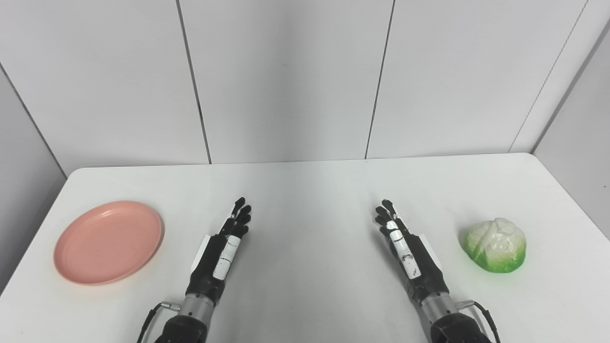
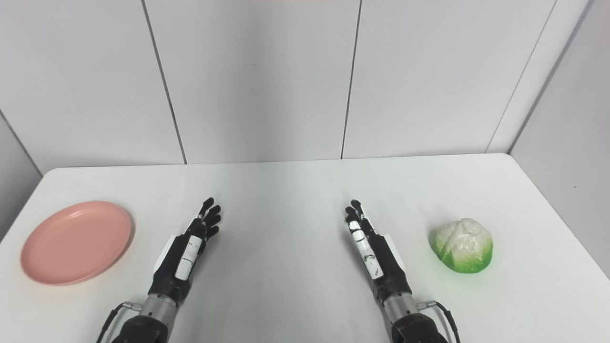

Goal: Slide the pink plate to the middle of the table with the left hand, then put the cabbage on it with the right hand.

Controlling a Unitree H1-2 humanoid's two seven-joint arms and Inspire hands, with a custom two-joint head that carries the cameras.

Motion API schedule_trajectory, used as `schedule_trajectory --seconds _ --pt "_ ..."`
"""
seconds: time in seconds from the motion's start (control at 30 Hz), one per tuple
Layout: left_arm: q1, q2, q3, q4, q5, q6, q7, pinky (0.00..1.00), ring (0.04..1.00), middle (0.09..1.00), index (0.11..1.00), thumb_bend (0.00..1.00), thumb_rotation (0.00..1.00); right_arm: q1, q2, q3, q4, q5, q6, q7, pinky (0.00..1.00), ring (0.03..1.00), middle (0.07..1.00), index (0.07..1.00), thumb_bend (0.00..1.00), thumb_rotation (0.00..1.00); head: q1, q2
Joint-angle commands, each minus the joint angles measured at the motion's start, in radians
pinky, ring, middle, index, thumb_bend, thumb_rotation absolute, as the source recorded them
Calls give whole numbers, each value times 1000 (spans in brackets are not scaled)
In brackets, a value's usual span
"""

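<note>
A pink plate point(image 1: 108, 241) lies flat on the left side of the white table point(image 1: 305, 190), with nothing on it. A white and green cabbage point(image 1: 495, 246) sits on the right side. My left hand point(image 1: 224, 250) rests over the table a little right of the plate, fingers stretched forward and holding nothing. My right hand point(image 1: 405, 247) is stretched out the same way, left of the cabbage and apart from it. Both hands are open.
Pale wall panels point(image 1: 286, 76) stand right behind the table's far edge. The table's left and right edges lie close to the plate and the cabbage. Bare tabletop lies between the two hands.
</note>
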Motion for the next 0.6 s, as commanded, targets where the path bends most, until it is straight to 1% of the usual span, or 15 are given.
schedule_trajectory --seconds 0.0,0.13,0.27,0.3,0.37,0.47,0.57 --pt "55 4 -9 76 10 15 2 955 962 965 955 906 1000 -12 2 10 8 8 7 24 979 958 960 988 399 1000 2 -2" --pt "53 5 -9 84 10 10 2 954 961 967 960 912 1000 -11 0 12 5 4 10 24 967 954 959 988 396 1000 3 -4" --pt "50 6 -10 90 5 2 -5 954 963 970 963 899 1000 -13 -1 10 10 16 8 31 978 960 966 995 384 1000 3 -7" --pt "49 7 -10 93 5 0 -5 952 961 969 962 905 1000 -13 -1 11 9 14 9 29 973 958 964 992 398 1000 3 -7" --pt "49 5 -10 92 9 5 0 952 958 967 959 908 1000 -13 -3 12 15 6 -6 27 965 953 960 988 394 1000 3 -7" --pt "51 4 -12 85 13 10 3 949 957 967 961 901 1000 -12 -1 12 6 6 13 25 972 955 962 989 401 1000 3 -8" --pt "50 6 -12 91 10 -1 0 948 959 967 962 888 1000 -12 -3 15 -1 5 26 26 985 962 965 993 396 1000 3 -8"
